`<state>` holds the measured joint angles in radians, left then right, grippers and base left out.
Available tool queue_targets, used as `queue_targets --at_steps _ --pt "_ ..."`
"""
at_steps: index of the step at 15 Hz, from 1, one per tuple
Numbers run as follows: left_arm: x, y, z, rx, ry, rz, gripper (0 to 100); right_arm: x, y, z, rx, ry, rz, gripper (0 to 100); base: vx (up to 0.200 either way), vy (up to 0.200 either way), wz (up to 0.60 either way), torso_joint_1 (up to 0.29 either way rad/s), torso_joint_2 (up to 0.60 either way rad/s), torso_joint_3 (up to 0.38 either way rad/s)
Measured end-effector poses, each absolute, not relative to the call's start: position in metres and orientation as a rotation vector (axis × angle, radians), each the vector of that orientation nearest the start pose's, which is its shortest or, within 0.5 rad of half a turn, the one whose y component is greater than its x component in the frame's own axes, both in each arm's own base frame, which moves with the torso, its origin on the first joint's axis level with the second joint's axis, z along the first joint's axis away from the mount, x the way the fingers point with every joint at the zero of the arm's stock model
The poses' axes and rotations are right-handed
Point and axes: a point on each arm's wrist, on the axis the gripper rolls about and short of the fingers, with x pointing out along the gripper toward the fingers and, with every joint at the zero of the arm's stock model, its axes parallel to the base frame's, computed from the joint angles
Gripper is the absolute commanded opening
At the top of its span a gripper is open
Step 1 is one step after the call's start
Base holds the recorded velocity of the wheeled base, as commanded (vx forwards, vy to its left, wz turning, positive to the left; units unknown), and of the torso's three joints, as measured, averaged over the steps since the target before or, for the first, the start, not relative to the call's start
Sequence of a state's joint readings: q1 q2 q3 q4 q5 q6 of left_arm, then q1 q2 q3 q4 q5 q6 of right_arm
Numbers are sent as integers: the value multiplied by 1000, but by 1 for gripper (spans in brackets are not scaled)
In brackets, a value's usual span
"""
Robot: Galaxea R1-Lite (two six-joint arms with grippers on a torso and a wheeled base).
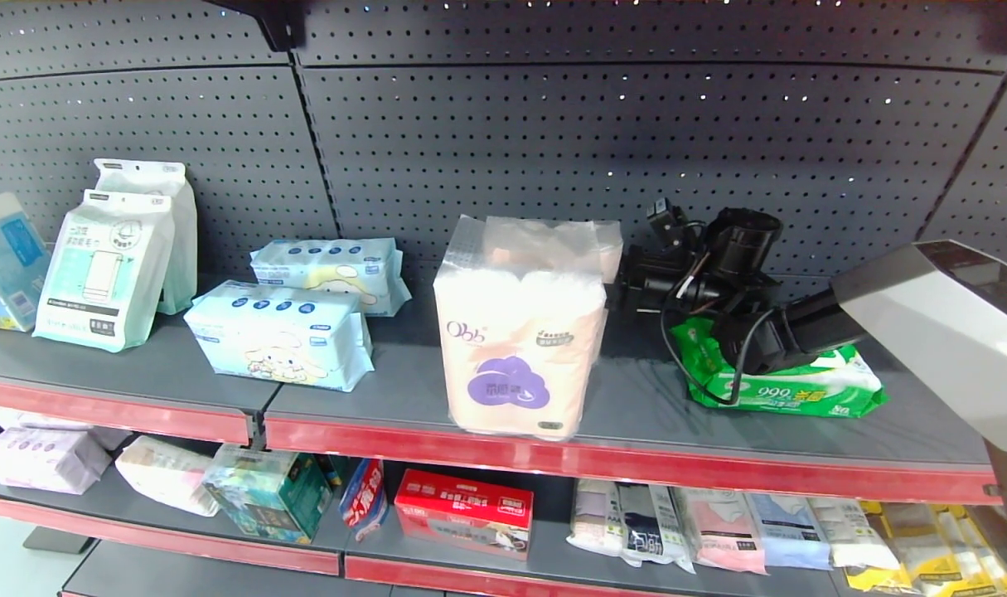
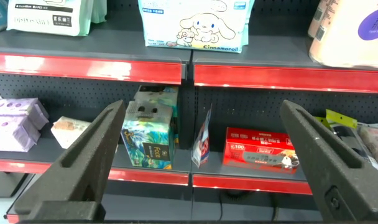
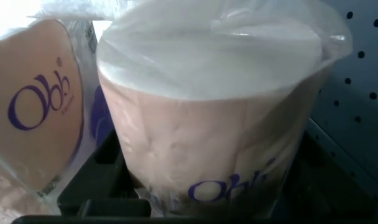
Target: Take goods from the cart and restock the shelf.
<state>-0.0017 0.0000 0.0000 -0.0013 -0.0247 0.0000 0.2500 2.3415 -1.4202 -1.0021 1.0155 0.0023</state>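
Observation:
Two pink toilet paper packs stand on the upper shelf [image 1: 636,406]. The front pack [image 1: 515,332] is near the red edge, and the rear pack [image 1: 553,240] is right behind it by the pegboard. My right gripper [image 1: 627,286] is at the rear pack's right side. In the right wrist view this pack [image 3: 220,112] sits squeezed between the dark fingers [image 3: 96,186], with the front pack [image 3: 40,106] beside it. My left gripper [image 2: 201,162] is open and holds nothing, facing the lower shelf.
A green wipes pack [image 1: 801,385] lies under my right arm. Two blue tissue packs [image 1: 279,336] and white pouches [image 1: 105,265] fill the shelf's left. On the lower shelf are a red box [image 2: 260,149], a teal box [image 2: 148,134] and flat packets [image 1: 718,526].

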Motion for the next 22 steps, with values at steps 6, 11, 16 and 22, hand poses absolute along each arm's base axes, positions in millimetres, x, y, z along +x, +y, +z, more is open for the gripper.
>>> queue_targets --at_steps 6,11,16,22 --pt "-23 -1 76 0 -1 -26 100 447 135 129 -24 -68 1272 0 0 0 0 0 0 0" --pt "-23 -1 76 0 -1 -26 100 445 139 129 -23 -66 1298 0 0 0 0 0 0 0" --pt "-23 -1 76 0 -1 -26 100 445 140 129 -25 -68 1295 100 0 0 0 0 0 0" --pt "-23 -1 76 0 -1 -26 100 443 138 133 -26 -72 1298 100 0 0 0 0 0 0"
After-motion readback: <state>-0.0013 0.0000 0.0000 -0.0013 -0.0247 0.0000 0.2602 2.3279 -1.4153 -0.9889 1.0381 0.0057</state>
